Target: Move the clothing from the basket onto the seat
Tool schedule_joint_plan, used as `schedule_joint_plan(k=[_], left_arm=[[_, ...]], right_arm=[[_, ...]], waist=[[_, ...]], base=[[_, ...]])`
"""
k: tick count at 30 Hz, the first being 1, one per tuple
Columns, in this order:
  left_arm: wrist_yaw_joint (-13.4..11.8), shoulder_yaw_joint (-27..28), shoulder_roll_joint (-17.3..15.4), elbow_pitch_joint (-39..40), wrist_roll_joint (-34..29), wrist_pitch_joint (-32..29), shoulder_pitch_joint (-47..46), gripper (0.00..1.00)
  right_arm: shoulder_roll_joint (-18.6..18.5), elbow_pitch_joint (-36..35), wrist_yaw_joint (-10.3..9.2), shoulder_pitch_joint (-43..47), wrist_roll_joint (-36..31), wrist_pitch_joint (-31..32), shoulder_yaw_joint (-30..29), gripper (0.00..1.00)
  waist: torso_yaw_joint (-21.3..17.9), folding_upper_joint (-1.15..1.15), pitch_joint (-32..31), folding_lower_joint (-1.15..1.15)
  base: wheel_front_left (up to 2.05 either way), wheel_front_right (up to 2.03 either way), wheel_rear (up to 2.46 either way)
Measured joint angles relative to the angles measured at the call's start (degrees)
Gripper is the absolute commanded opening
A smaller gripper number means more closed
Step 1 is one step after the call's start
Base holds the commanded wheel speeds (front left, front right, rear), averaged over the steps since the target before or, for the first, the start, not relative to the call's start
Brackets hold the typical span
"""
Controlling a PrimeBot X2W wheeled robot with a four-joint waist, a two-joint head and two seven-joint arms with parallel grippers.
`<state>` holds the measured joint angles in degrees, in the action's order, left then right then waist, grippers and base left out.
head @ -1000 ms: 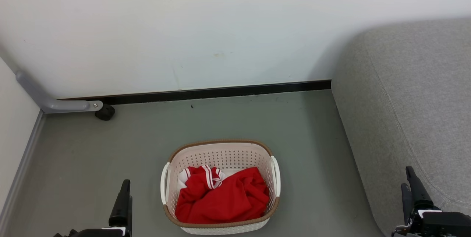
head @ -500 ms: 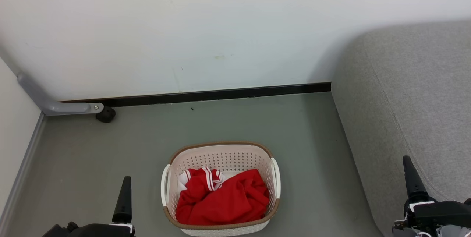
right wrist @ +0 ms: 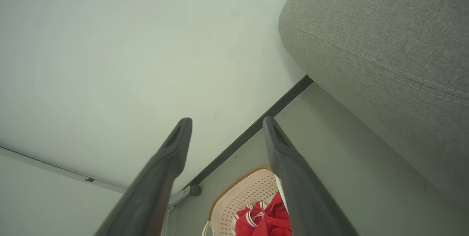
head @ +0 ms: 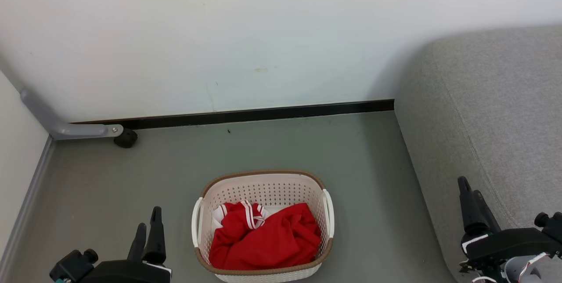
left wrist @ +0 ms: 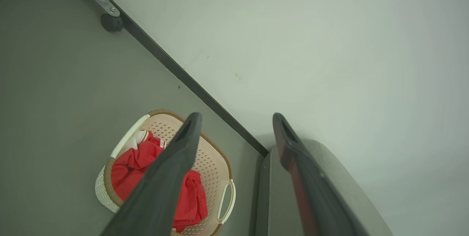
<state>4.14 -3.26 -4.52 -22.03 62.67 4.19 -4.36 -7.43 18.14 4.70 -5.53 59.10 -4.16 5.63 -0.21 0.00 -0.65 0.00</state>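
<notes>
My left jaws and my right jaws both stand spread wide and grasp nothing: the left ones are held well above the floor [head: 210,155], left of the basket [head: 263,188], the right ones hang by the rounded near edge of the seat [head: 496,111]. All the clothing [head: 268,241] lies inside the basket as one crumpled red heap. It fills the near half, with bare perforated wall showing beyond it. A white panel shows at its left and a band of striped trim [head: 251,213] runs near its far side. I cannot tell where one garment ends and the next begins. I judge it soft, light and limp, nothing that can break, but it will sag, unfold and trail once lifted, and a pinch on one loose layer may slip or bring up only part of the heap. The best hold looks like a raised fold near the middle of the heap, or the thicker trim, taken deep between the jaws and kept away from the holes and side handles. The basket itself looks light, so cloth snagged on its rim could drag or tip it. The seat stands to the right of the basket and higher than the floor, with nothing red on the part I can see
</notes>
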Motion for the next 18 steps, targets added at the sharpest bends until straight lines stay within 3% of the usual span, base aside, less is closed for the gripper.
schedule_joint_plan(k=[18], left_arm=[[-2.5, -3.4, -1.9, -2.6, -17.9, 3.5, -0.9, 1.00]], right_arm=[[-3.4, 3.8, -0.49, -2.2, -18.8, -3.6, 8.0, 1.00]], waist=[[-0.1, 0.00, -0.6, 0.00]], base=[[0.00, 0.00, 0.00]])
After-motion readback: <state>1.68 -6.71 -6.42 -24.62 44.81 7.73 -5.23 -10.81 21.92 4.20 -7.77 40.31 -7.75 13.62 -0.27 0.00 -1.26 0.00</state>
